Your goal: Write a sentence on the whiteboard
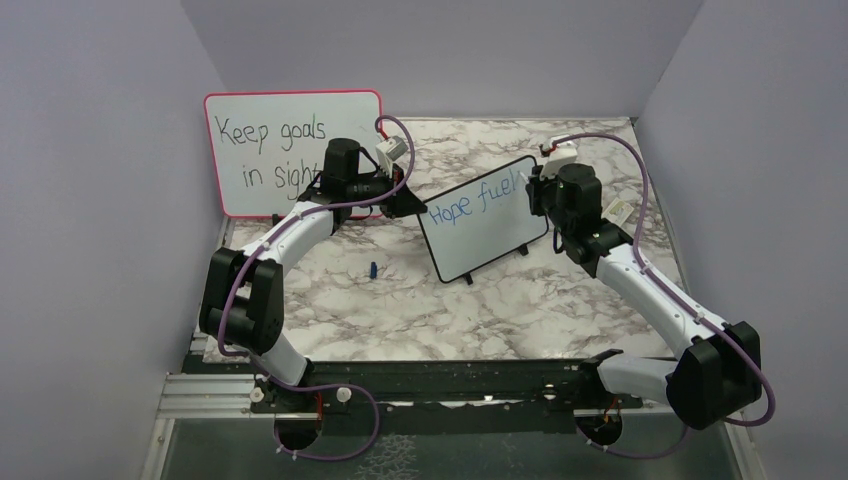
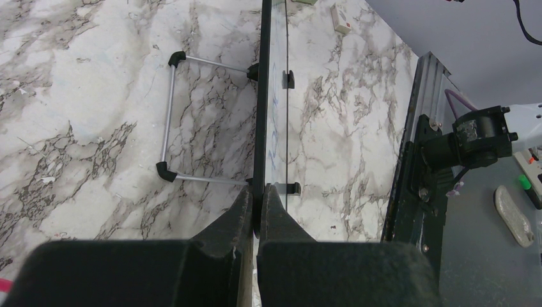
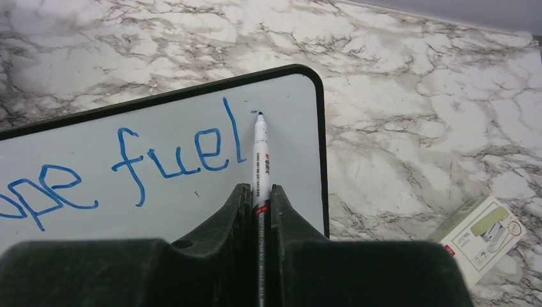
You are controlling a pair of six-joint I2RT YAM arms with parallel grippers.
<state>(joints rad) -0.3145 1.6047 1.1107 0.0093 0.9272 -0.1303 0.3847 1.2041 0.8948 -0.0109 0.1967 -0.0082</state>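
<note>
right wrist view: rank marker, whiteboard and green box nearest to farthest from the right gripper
1. marker, clamped in the right gripper
2. whiteboard, ahead, at the marker's tip
3. green box, apart, at the view's lower right

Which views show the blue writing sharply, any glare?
Right wrist: blue writing on the whiteboard crisp, no glare. Top external: legible but small, even light. Left wrist: whiteboard edge-on, writing unreadable; left gripper dark, little detail.
</note>
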